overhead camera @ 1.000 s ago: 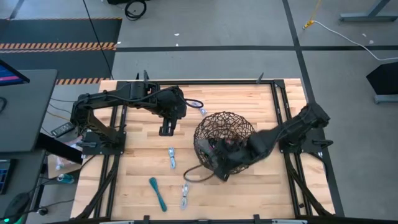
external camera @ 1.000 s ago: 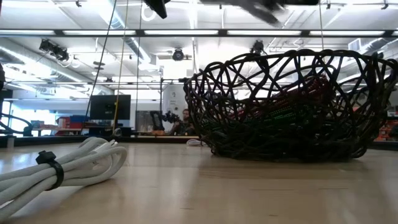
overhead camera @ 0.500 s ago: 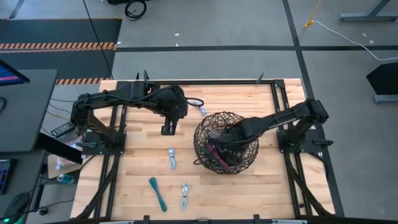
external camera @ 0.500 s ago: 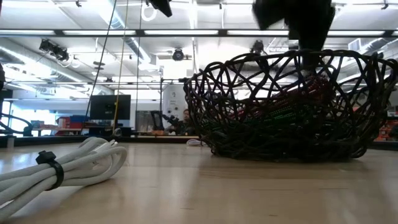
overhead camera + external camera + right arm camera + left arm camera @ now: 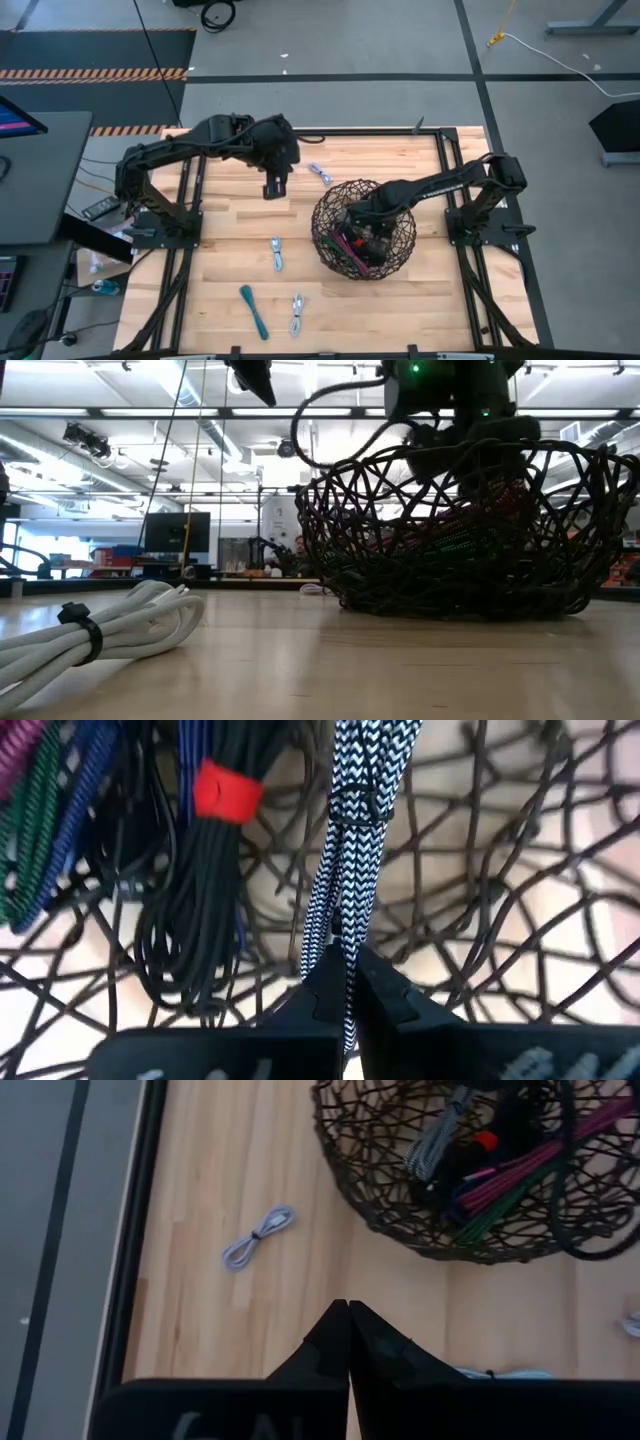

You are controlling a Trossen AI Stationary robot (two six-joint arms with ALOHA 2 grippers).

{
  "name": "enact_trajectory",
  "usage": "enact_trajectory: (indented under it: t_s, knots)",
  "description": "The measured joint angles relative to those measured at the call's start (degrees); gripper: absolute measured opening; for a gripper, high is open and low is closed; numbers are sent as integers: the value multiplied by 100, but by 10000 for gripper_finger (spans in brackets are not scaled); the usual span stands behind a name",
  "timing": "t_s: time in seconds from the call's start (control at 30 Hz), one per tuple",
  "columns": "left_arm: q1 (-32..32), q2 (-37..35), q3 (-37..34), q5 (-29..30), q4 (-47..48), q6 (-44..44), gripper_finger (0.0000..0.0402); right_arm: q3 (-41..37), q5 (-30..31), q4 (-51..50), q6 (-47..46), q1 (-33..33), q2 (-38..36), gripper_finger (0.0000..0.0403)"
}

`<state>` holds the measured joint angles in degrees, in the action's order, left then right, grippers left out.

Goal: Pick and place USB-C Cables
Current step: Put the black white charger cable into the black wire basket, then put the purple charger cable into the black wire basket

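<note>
Black-and-white braided cable (image 5: 352,850), light and floppy, tied at mid-coil, hanging inside the wire basket (image 5: 405,215) near the worktop's middle; best taken at the tie. Pinched at its end in the closed right gripper (image 5: 345,982). Left gripper (image 5: 348,1342) shut, empty, near the far-left corner.

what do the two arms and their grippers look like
Both arms are dark, almost black, jointed segments. The left gripper and right gripper each end in two dark wedge-shaped fingers tapering to a point. A dark cable loops off the right arm, which shows green indicator lights.
</note>
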<state>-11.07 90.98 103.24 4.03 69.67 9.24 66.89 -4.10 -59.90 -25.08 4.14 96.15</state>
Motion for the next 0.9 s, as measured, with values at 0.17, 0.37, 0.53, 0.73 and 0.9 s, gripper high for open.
enact_trajectory:
  t_s: [0.17,0.37,0.53,0.73,0.9]
  knots:
    - [-141,2,0,-2,4,-112,2,169,147,70,205,-14,-20,43]
    - [-168,2,0,-2,-6,-275,8,503,261,-85,440,-15,-21,110]
    - [-166,2,0,-4,-15,-377,11,907,301,-584,632,-15,-21,142]
    - [-239,2,0,2,-230,-558,9,1907,950,-1654,673,-15,-21,149]
    - [-356,2,0,223,-690,-650,24,3218,2089,-2767,752,-26,-21,148]
